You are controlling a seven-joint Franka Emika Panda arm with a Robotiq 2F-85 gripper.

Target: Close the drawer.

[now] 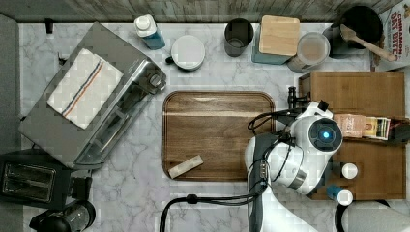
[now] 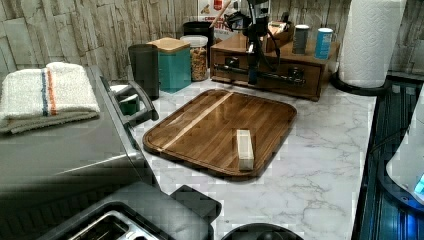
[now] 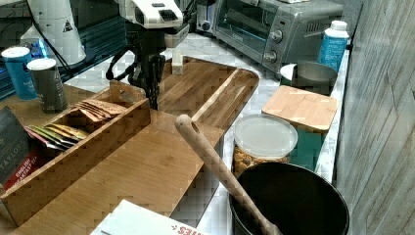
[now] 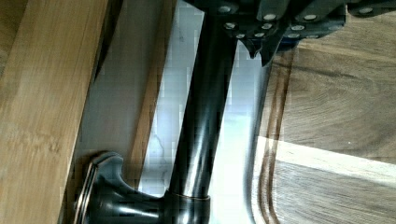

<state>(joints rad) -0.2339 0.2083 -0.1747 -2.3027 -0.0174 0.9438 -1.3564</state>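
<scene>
The drawer sits nearly flush in the wooden cabinet beside the tray. The gripper hangs at the black bar handle; its finger spread cannot be told.

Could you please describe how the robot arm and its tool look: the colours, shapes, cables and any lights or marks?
The arm has rounded white shells with dark grey joints. A round dark cap with a glowing blue light sits on its end. Black cables loop beside it and run along the counter. The tool is black and narrow under a white body with a black vent-like patch. In the wrist view, small silver screws dot its dark underside.
</scene>
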